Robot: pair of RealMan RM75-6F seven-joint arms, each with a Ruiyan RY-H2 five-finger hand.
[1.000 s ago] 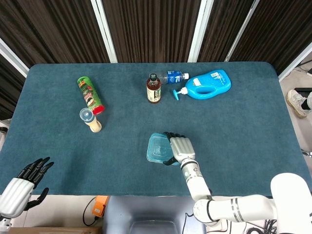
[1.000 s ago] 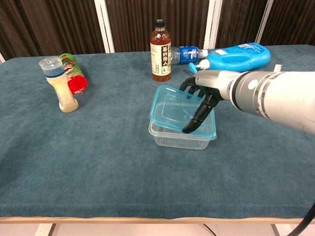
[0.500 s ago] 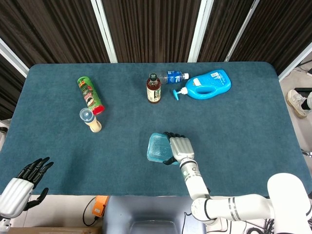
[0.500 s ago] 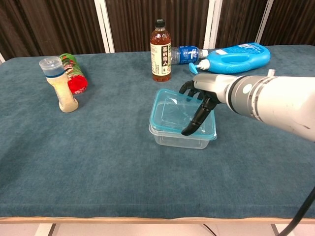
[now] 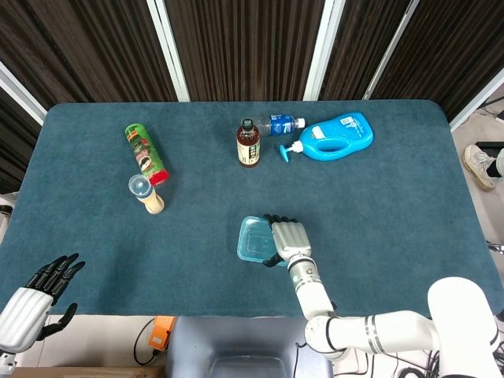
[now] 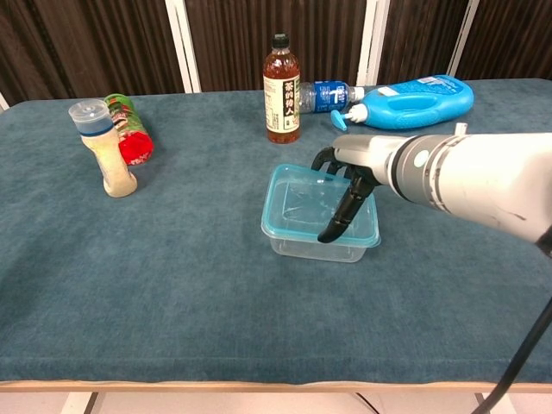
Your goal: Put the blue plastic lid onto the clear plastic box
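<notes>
While the lid (image 6: 317, 203) lies on the box (image 6: 312, 244) just in front of the tea bottle (image 6: 282, 78), press down evenly with the right hand (image 6: 352, 177), fingers curled over its far edge, seating every corner.

The box (image 6: 315, 244) sits near the middle of the bench (image 6: 172, 302), towards its front edge, with the lid (image 6: 302, 207) lying on top of it. The right hand (image 6: 362, 164) rests on the lid's right side, fingers (image 6: 338, 220) laid across it. Behind the box stands a tea bottle (image 6: 281, 90); just right of that a water bottle (image 6: 326, 95) lies on its side, and further right a detergent jug (image 6: 414, 99) lies flat, nozzle towards the bottles. Well to the left, a shaker (image 6: 103, 151) stands upright, with a can (image 6: 128, 129) lying just behind it. The left hand (image 5: 35, 295) hangs off the bench's front left corner.
</notes>
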